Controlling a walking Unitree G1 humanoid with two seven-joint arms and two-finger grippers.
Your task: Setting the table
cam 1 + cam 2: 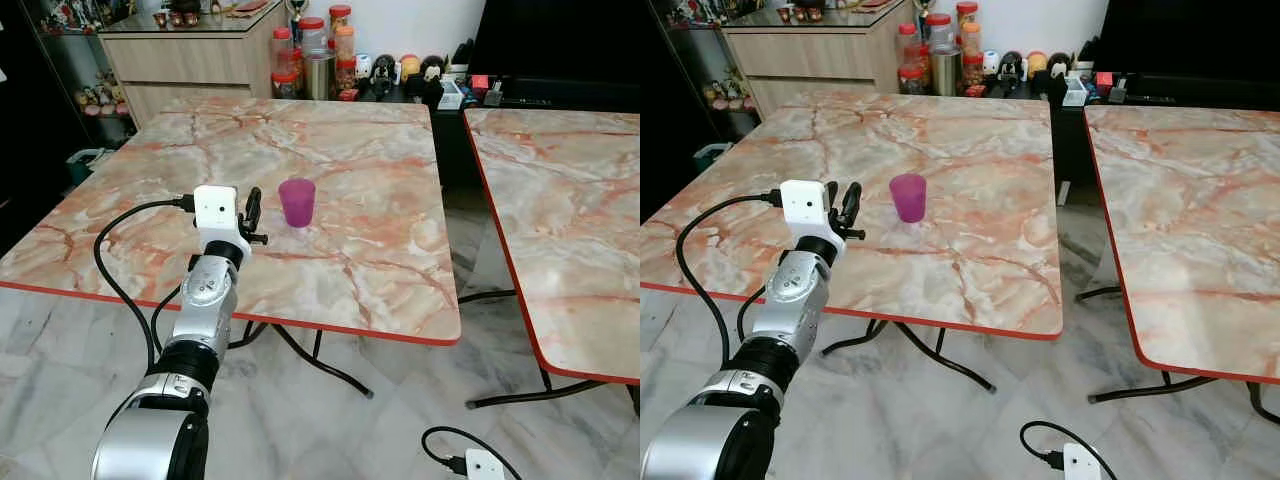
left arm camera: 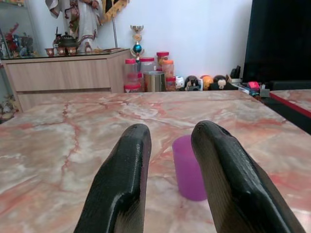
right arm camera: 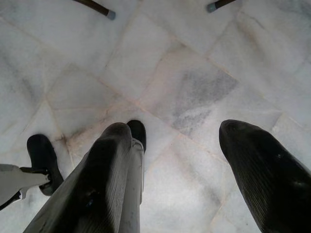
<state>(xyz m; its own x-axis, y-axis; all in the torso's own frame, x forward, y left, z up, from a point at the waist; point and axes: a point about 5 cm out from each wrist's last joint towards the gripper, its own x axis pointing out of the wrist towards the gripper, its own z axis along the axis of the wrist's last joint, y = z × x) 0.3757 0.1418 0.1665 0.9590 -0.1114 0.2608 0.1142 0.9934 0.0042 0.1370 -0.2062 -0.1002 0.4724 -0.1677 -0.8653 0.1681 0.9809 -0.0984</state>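
Note:
A small purple cup (image 1: 296, 202) stands upright near the middle of the marble table (image 1: 350, 170). My left gripper (image 1: 252, 210) hovers over the table just left of the cup, a short gap away from it. In the left wrist view its two black fingers (image 2: 127, 179) stand open with nothing between them, and the cup (image 2: 188, 167) sits on the table just beyond their tips. My right gripper (image 3: 170, 145) hangs low over the tiled floor, open and holding nothing.
A second marble table (image 1: 560, 210) stands to the right across a narrow gap. Jars (image 1: 312, 55) and small figurines (image 1: 410, 68) crowd a low shelf behind the table, beside a wooden cabinet (image 1: 185, 55). The cable and white box (image 1: 482, 465) above the floor are part of my right arm.

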